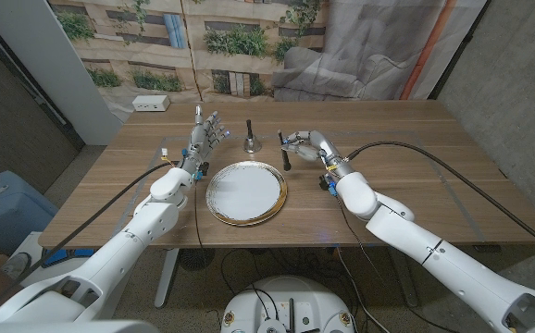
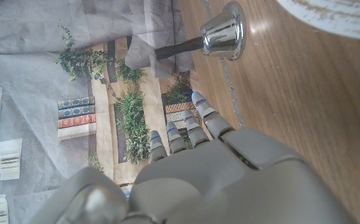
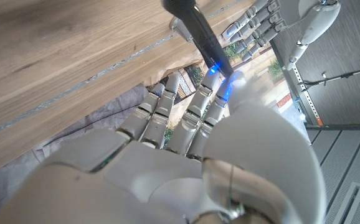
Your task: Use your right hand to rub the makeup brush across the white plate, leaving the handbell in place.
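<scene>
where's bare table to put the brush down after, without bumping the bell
Bare wood lies right of the white plate, between its rim and the table's right edge, and along the near edge in front of the plate. It is crowded behind the plate: the handbell stands between the left robot hand and the right robot hand holding the makeup brush.

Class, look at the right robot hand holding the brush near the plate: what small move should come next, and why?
Probably swing the right robot hand toward the white plate and lower the makeup brush onto it. The brush hangs from the hand beside the plate's rim, not yet over it, and the handbell stands clear behind.
</scene>
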Available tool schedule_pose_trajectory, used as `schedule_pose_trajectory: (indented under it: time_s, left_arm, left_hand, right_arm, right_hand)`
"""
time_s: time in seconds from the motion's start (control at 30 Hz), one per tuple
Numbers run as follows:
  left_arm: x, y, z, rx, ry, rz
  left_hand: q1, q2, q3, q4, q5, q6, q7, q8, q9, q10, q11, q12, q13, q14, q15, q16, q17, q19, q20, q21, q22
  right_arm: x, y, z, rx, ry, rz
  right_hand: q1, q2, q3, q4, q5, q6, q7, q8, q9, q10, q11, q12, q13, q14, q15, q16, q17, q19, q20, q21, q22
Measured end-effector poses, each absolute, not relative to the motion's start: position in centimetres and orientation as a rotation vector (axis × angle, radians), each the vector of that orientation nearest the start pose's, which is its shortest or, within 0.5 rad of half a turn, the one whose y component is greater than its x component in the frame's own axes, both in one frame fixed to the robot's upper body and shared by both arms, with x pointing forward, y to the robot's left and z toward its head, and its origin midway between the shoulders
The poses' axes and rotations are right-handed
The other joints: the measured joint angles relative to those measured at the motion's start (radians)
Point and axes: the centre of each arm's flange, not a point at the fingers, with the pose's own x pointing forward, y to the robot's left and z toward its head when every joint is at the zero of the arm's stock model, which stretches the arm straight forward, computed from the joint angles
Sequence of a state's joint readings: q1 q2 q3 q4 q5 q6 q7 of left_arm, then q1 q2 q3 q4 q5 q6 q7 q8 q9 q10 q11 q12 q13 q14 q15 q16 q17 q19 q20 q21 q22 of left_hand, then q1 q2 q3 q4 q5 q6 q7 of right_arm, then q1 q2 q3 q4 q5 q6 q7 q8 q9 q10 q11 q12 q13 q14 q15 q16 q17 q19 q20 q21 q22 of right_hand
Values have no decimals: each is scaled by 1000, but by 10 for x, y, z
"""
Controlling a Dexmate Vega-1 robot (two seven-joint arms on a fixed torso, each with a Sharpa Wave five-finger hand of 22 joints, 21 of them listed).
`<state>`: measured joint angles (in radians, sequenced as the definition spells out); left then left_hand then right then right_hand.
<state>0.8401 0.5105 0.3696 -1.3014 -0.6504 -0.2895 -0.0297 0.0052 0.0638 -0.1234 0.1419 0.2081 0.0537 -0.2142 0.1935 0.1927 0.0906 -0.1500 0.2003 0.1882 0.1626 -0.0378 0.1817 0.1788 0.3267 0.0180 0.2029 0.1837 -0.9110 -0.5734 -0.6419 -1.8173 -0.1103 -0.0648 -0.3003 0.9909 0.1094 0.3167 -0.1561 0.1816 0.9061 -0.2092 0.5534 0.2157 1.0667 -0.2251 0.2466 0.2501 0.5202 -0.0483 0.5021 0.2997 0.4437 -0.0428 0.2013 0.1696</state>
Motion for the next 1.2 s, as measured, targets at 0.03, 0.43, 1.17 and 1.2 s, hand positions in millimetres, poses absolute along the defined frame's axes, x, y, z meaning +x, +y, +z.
schedule_pose_trajectory:
  time_s: [0.03,0.43,1.17,1.2]
  left_arm:
    - [653,290,-27,-42,-594,-207]
    - [653,290,-27,-42,-594,-206]
    - [653,290,-27,-42,-594,-207]
    - [653,290,-27,-42,-594,-207]
  left_hand:
    - [0,0,0,0,0,0,0,0,0,0,0,0,0,0,0,0,0,0,0,0,0]
    - [0,0,0,0,0,0,0,0,0,0,0,0,0,0,0,0,0,0,0,0,0]
    - [0,0,0,0,0,0,0,0,0,0,0,0,0,0,0,0,0,0,0,0,0]
    - [0,0,0,0,0,0,0,0,0,0,0,0,0,0,0,0,0,0,0,0,0]
  right_arm:
    - [563,-114,-31,-685,-750,172]
    - [564,-90,-43,-669,-788,183]
    - [572,-52,-64,-667,-798,237]
    - [572,-50,-65,-669,-798,241]
  right_hand:
    - [0,0,0,0,0,0,0,0,0,0,0,0,0,0,0,0,0,0,0,0,0]
    - [0,0,-3,-3,0,4,-4,1,-5,0,0,0,3,0,0,0,0,0,0,0,0]
    - [0,0,-3,-3,4,3,-4,2,-9,0,0,0,3,0,0,0,0,-4,-4,0,0]
    - [0,0,-3,-3,4,3,-4,2,-9,0,0,0,3,0,0,0,0,-4,-4,0,0]
